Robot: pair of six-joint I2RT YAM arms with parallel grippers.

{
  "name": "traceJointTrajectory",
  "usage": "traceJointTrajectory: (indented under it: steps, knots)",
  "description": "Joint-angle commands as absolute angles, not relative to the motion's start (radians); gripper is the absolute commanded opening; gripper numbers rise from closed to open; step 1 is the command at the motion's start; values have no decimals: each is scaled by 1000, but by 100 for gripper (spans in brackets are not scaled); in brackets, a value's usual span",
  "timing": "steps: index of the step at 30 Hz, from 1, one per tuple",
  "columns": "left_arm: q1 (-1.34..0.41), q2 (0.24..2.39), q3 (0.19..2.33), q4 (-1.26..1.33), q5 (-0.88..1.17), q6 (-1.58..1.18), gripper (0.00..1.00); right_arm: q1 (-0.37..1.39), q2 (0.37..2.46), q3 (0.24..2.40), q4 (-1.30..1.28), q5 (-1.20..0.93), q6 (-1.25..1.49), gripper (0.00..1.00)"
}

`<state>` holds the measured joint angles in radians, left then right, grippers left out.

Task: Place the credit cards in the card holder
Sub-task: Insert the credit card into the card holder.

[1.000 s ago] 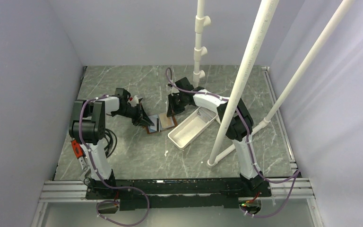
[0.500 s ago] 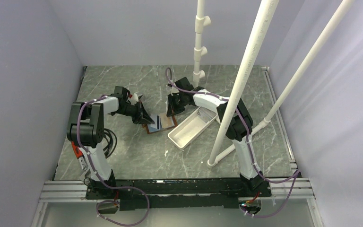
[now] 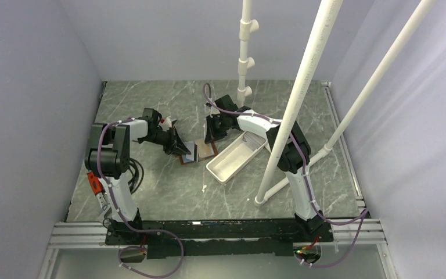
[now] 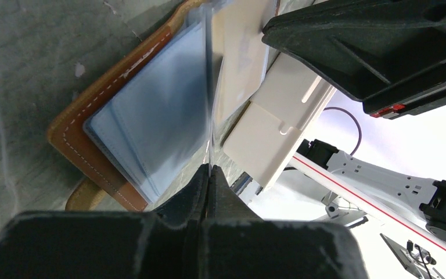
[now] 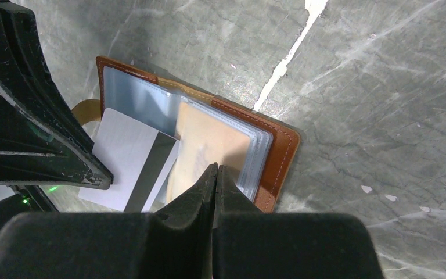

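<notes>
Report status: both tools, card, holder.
Left tool shut on striped card. Right tool shut, tip at open card holder. White tray alongside, not blocking.

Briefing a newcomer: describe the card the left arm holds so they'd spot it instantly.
On the marble table, find the open brown card holder beside the white tray. Over its edge, in the left tool, is the held card: pale with a dark stripe, unlike the tan card sleeved in plastic.

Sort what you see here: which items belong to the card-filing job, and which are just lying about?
Job: brown card holder, striped card, tan card in its sleeve.
Lying about: white tray, white pipes.
</notes>
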<state>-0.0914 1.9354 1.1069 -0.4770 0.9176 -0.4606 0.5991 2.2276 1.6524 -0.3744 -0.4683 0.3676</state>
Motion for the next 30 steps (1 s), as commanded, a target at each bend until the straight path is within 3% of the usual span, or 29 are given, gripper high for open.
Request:
traceJointTrajectory:
  steps: [1,30]
  knots:
    - [-95,1943,1121,-467,922,-465,0,597,2248,1676,-393,-430,345,0]
    - [-98,1934,1015,-199,826,-714,0,596,2263,1675,-394,-433,344,0]
